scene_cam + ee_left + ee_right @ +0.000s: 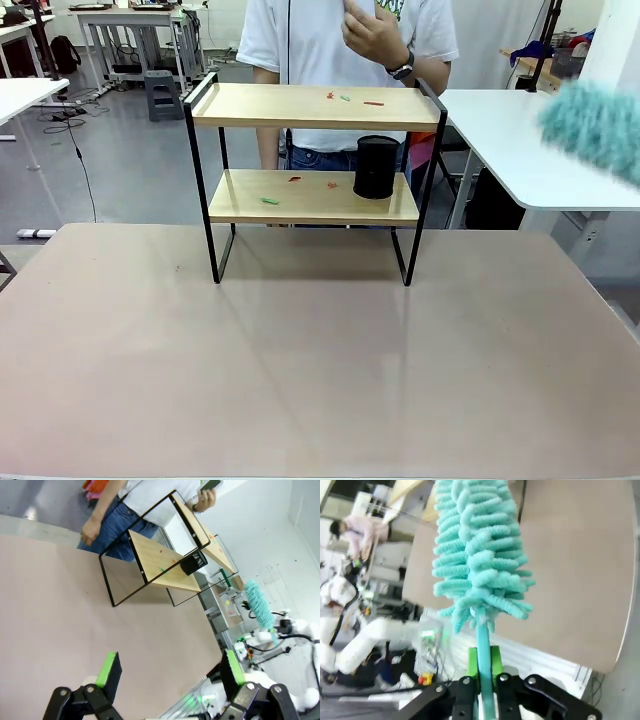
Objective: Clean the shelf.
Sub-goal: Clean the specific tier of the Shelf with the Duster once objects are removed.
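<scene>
**A:** Where's the shelf?

**B:** Standing on the table, a person right behind it. Two pale wood boards in a thin black metal frame w/ four legs. Boards look flat, smooth and stiff.

**A:** Heavy?

**B:** Prob. light. With legs that slim I'd guess it slides or rocks if shoved sideways. If it needs steadying, grab the top side rail or a leg, not a board edge.

**A:** What's on it?

**B:** Small red and green scraps on the top board, more on the lower one. They look like paper-light bits that'd flick off easily. Black cylinder on the lower board, right part. It's matte and upright, so a careless sweep could knock it over.

**A:** Tool?

**B:** Teal duster, fluffy chenille-type strands on a thin teal stick. Soft and light, so it shouldn't scratch the wood. It's up at approx. top-board height, well right of the shelf and not touching it.

**A:** Fingers?

**B:** Right fingers are clamped on the duster's stick just below the fluff, green pads on either side. The stick looks smooth, so it might twist under sideways load. Left fingers are spread wide w/ nothing between them, well back from the shelf on its near side.
</scene>
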{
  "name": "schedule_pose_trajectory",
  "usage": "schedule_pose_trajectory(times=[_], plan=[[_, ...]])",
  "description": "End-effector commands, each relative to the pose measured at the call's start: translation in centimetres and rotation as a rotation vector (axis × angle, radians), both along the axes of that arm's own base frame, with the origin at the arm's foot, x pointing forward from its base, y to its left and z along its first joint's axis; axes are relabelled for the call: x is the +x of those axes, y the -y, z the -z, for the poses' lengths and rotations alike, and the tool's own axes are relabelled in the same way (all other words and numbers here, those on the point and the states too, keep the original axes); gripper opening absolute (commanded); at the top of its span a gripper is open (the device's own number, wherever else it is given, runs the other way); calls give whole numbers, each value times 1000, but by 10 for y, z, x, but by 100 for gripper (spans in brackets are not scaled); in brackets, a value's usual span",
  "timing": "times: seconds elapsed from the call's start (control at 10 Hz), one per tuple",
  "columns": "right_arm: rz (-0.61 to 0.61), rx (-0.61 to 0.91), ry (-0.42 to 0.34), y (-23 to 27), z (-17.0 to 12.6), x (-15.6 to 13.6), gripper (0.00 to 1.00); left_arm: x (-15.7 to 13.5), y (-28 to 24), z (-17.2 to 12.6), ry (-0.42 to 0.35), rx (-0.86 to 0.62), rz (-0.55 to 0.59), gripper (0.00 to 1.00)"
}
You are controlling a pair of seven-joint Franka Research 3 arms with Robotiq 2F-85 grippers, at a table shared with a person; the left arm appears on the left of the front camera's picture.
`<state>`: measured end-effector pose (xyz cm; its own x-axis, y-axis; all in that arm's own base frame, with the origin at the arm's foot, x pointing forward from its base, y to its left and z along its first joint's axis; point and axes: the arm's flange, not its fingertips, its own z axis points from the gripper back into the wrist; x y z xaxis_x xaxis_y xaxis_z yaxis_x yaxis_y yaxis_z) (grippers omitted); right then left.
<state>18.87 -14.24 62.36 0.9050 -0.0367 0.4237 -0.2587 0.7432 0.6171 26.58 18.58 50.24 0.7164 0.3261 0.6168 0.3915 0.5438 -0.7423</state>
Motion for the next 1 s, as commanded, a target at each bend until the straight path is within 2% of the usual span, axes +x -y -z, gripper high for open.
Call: schedule_pose_trajectory(times=[0.0,0.2,0.4,0.5,0.6,0.9], plan=[[117,-141,36,-60,-49,23,12,2,1,-1,29,-7,1,100],[11,-249,39,-127,-63,58,12,2,1,-1,29,-7,1,100],[-20,-217,189,-192,-64,76,12,2,1,-1,29,-7,1,100],[-6,-221,220,-188,-60,69,12,2,1,-1,29,-7,1,100],[-31,-267,129,-187,-69,64,12,2,1,-1,29,-7,1,100],[-31,-267,129,-187,-69,64,12,2,1,-1,29,-7,1,100]])
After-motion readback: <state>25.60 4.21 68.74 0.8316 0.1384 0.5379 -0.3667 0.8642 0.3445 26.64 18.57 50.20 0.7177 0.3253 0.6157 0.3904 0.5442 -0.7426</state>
